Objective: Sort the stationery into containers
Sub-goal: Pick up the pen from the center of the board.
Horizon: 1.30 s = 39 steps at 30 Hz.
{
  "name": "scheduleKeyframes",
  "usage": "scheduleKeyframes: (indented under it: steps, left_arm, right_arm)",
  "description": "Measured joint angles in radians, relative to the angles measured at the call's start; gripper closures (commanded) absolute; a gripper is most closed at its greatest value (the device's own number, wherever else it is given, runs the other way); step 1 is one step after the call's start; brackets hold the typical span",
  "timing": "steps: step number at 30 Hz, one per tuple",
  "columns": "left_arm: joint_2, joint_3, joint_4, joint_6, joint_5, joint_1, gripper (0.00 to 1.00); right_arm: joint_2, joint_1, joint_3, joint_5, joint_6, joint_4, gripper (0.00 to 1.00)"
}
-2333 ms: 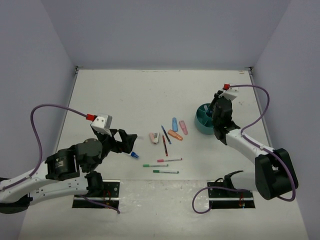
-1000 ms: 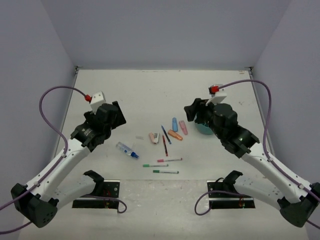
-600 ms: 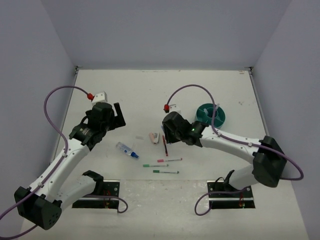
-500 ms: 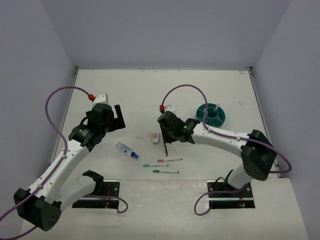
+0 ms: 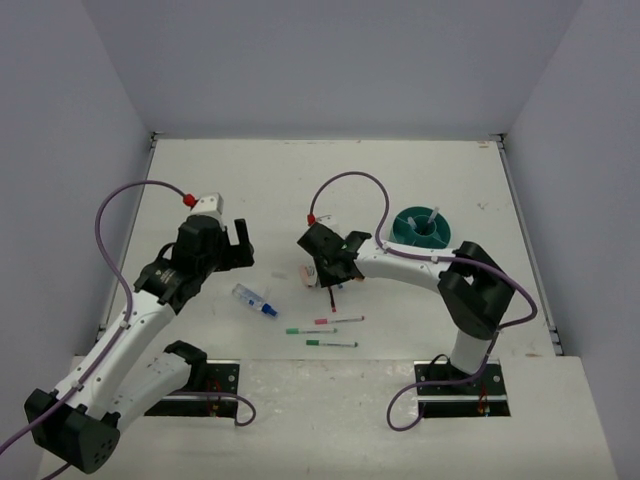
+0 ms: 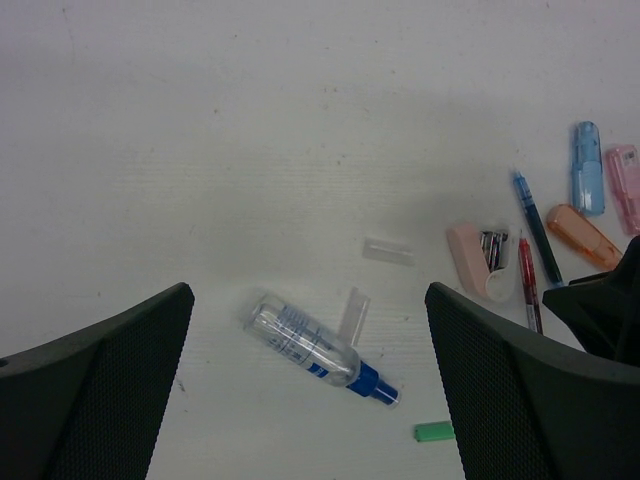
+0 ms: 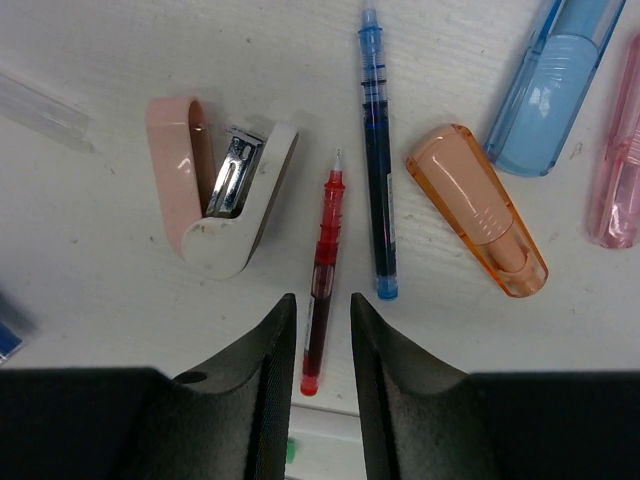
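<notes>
Off-white on the flat table top [image 5: 300, 180], pale lavender on the enclosure walls [image 5: 330, 70]. Translucent red along the thin red plastic pen [image 7: 325, 240]; dark blue with brighter blue ends on the thin blue plastic pen [image 7: 377, 150]. See-through orange, light blue and pink on the stubby orange highlighter [image 7: 478, 210], stubby blue highlighter [image 7: 550, 90] and stubby pink highlighter [image 7: 622, 170]. Pale pink over white, silvery metal inside, on the small pink plastic stapler [image 7: 215, 200]. Clear body, blue print and blue cap on the clear plastic tube [image 6: 320, 348]. Teal on the round plastic cup [image 5: 444, 232]. Glossy black on the right gripper [image 7: 322, 310]; matte black with fine dotted mesh on the left gripper [image 6: 308, 292]. Purple on the arm cables [image 5: 150, 184].
</notes>
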Motion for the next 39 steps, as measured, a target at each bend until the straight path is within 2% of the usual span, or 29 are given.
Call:
scheduleKeyframes:
  steps: [10, 13, 18, 27, 30, 36, 39]
  left_arm:
    - [-0.029, -0.015, 0.01, 0.003, 0.006, -0.032, 0.0]
    - [-0.03, -0.015, 0.009, 0.003, 0.005, -0.046, 0.0]
    - [-0.037, -0.015, 0.009, 0.003, 0.004, -0.062, 0.0]
    - [-0.034, -0.014, 0.019, 0.015, 0.035, -0.069, 0.0]
    - [0.01, -0.004, 0.027, 0.052, 0.087, -0.069, 0.0]
    - [0.244, 0.09, 0.015, 0.13, 0.154, -0.075, 0.0]
    - [0.316, 0.112, 0.006, 0.171, 0.153, -0.103, 0.0]
  right_arm:
    - [0.073, 0.0, 0.0, -0.028, 0.024, 0.0, 0.74]
    - [0.096, 0.0, 0.0, -0.039, 0.032, 0.001, 0.81]
    - [0.101, 0.0, 0.003, -0.05, 0.044, 0.009, 0.99]
    - [0.074, 0.0, 0.002, -0.048, 0.058, -0.026, 1.0]
    - [-0.026, 0.0, -0.005, -0.039, 0.056, -0.063, 1.0]
    - [-0.435, 0.0, -0.058, -0.027, 0.025, -0.056, 1.0]
    - [-0.579, 0.0, -0.116, -0.033, -0.006, -0.022, 1.0]
